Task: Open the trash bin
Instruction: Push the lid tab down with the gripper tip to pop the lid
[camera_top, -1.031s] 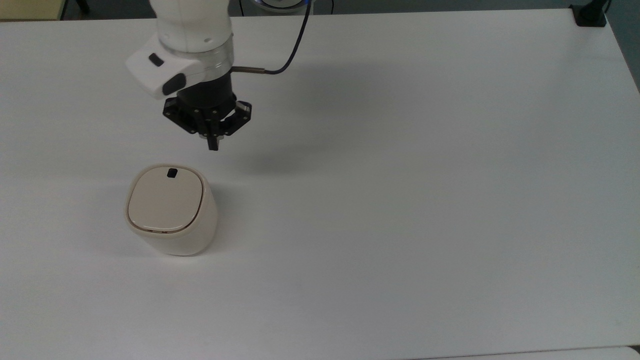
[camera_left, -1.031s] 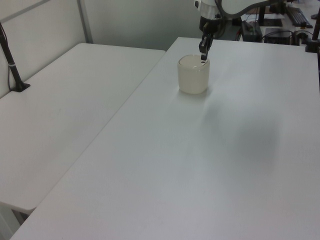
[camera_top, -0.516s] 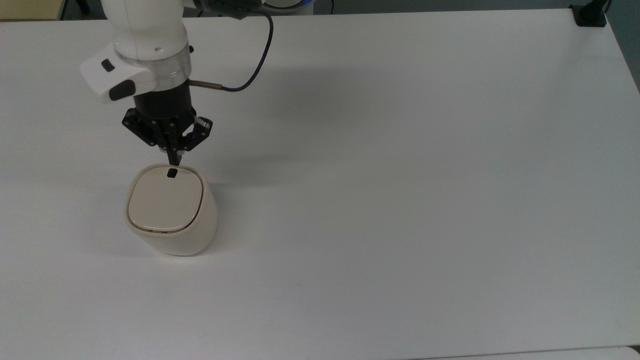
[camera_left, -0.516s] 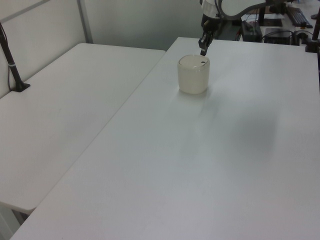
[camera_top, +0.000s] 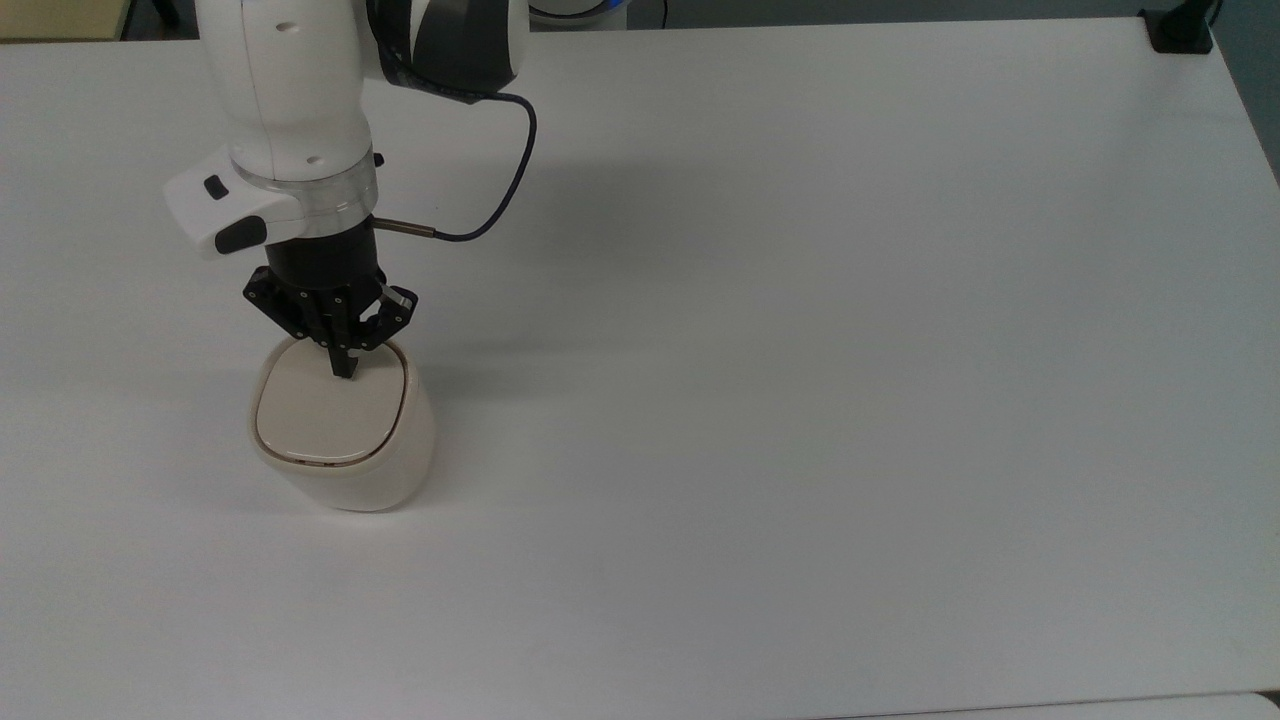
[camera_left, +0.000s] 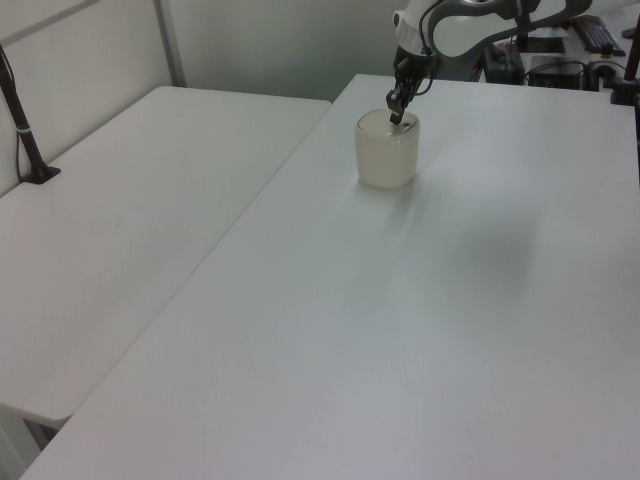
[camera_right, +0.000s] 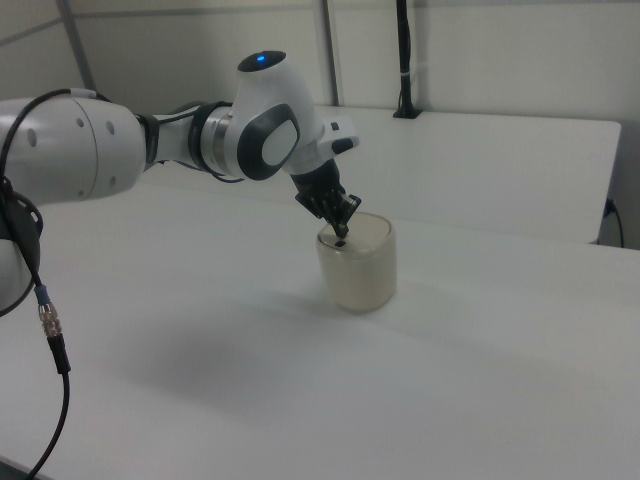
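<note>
Shifted down and forward since half a second ago: gripper (camera_top: 343, 372) now with tips over the rear part of the lid (camera_top: 325, 415), where earlier hung just behind the bin's rim with the black latch in plain sight. Latch now covered by the black fingertips in the top view; whether touched or merely overhung, impossible to tell. Fingers pinched together to a single point, clasping nothing.

Toward the top view's left: trash bin (camera_top: 345, 470), cream-white, rounded-square, upright on the white table (camera_top: 800, 400), lid flat and closed, thin brownish seam traced around the edge. Rear rim partly masked by the black finger linkage. Above, white wrist and dark cable (camera_top: 500, 190) looping to the top view's right; arm cut off by the upper edge.

Left view: bin (camera_left: 386, 155) far up the table, gripper (camera_left: 397, 116) at its top, detail too small to read.

Right view: bin (camera_right: 358, 270) near centre, gripper (camera_right: 341, 238) tilted in from the right view's left, tip down at the lid.
</note>
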